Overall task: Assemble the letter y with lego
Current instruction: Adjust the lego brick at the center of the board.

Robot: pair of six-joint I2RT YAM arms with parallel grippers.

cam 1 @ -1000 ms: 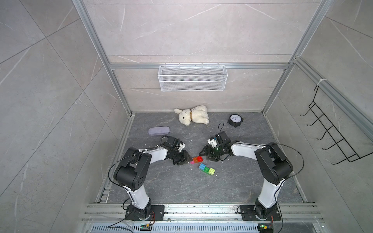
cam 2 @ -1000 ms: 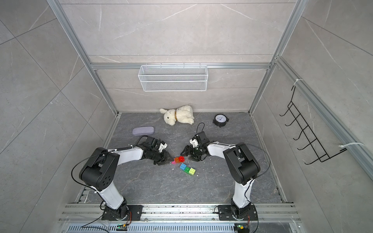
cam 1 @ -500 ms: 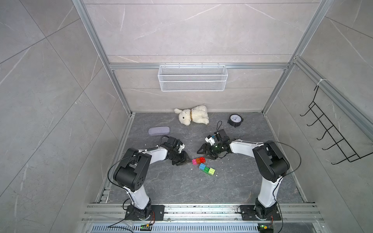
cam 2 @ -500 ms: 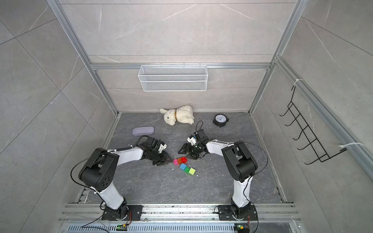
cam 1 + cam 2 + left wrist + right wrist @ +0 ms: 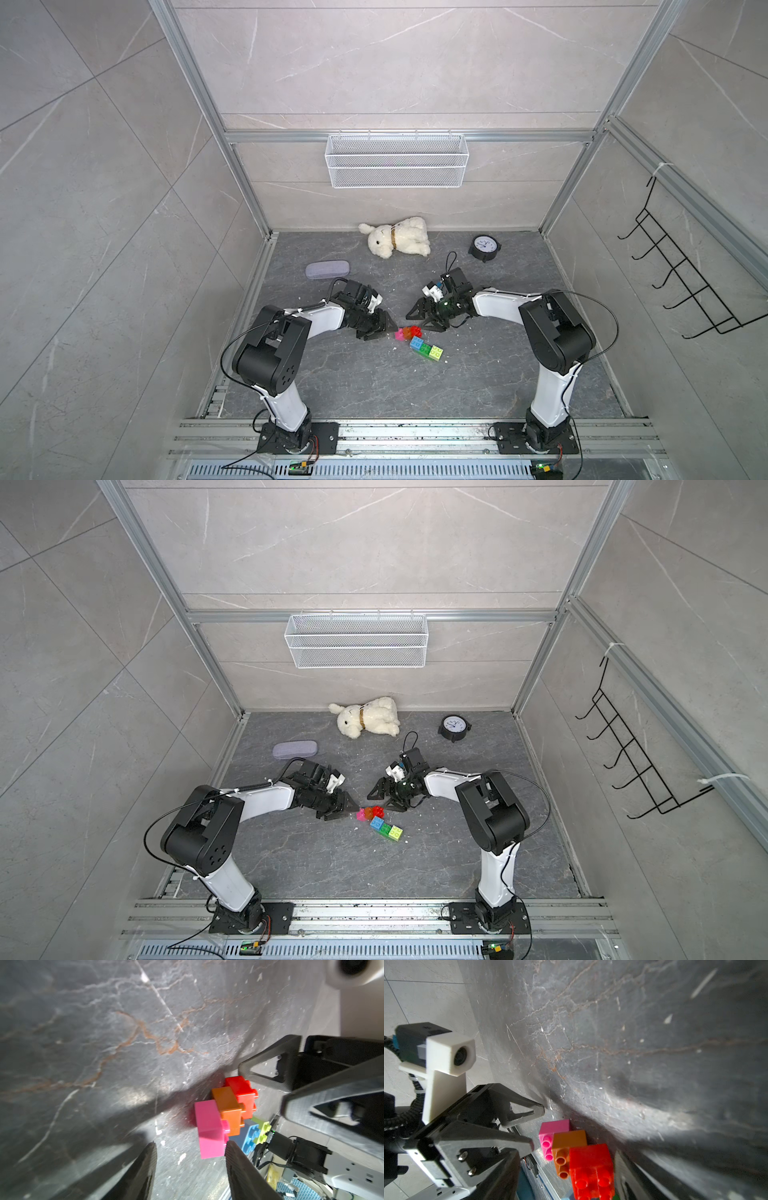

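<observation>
A stem of pink [image 5: 209, 1130], orange [image 5: 227, 1109] and red [image 5: 241, 1088] lego bricks lies on the dark floor, seen in both top views [image 5: 409, 332] [image 5: 370, 812]. Right beside it sits a row of blue [image 5: 416, 343], green [image 5: 426, 348] and yellow-green [image 5: 436, 352] bricks; whether the two groups are joined I cannot tell. My left gripper [image 5: 190, 1144] [image 5: 390, 330] is open, and one fingertip [image 5: 228, 1145] is at the pink brick's corner. My right gripper [image 5: 419, 324] stands open with the red brick [image 5: 591, 1167] loose between its fingers.
A white plush rabbit [image 5: 397, 241], a small black clock [image 5: 484, 247] and a grey case [image 5: 327, 269] lie towards the back of the floor. A wire basket [image 5: 397, 166] hangs on the back wall and a black hook rack [image 5: 681, 286] on the right wall.
My left gripper's jaws have parted beside the pink end of the stem. The right gripper has slid leftwards and now straddles the red end.
</observation>
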